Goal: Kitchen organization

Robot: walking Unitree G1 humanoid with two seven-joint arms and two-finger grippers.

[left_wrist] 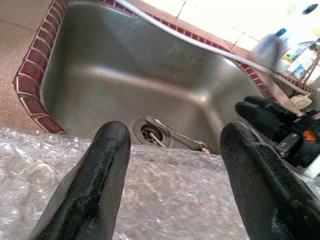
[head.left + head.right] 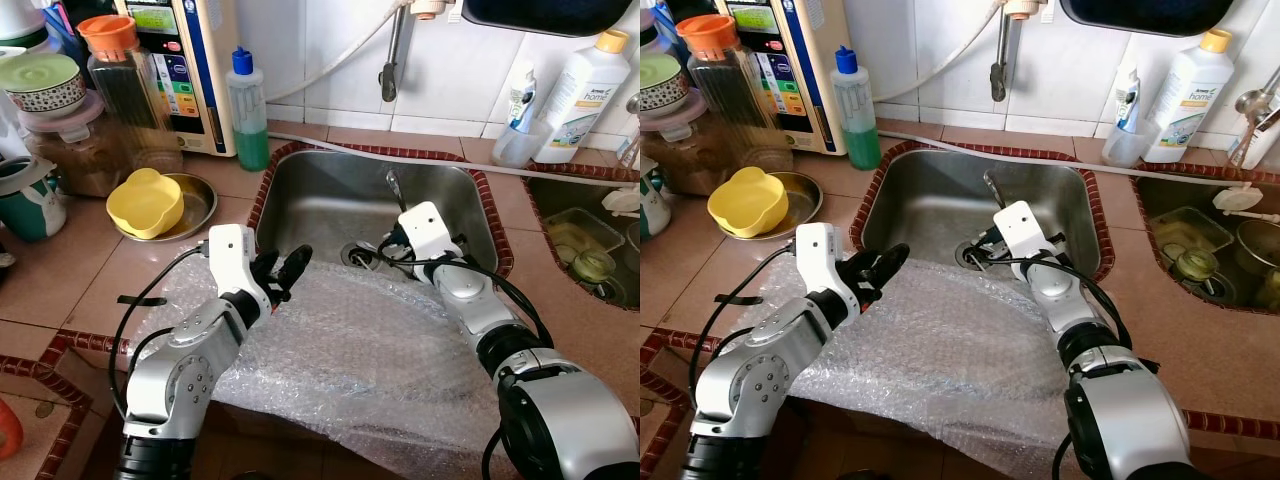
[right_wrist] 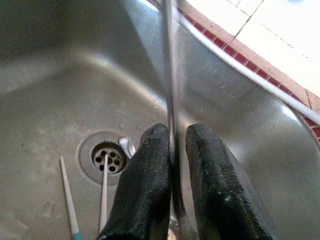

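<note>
Two grippers worked at the sink, right one gripping a metal utensil.

At lower left of the frame, the left gripper hovered over bubble wrap on the bench, jaws open. Right of centre, the right gripper reached into the sink near the drain, jaws closed on a thin utensil handle.

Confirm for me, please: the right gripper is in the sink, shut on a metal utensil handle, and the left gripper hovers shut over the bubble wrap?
Not quite: the left gripper is open, its fingers set wide apart in the left wrist view. The rest holds: the right gripper is in the sink, shut on the metal utensil handle, and the left one hovers over the bubble wrap.
</note>
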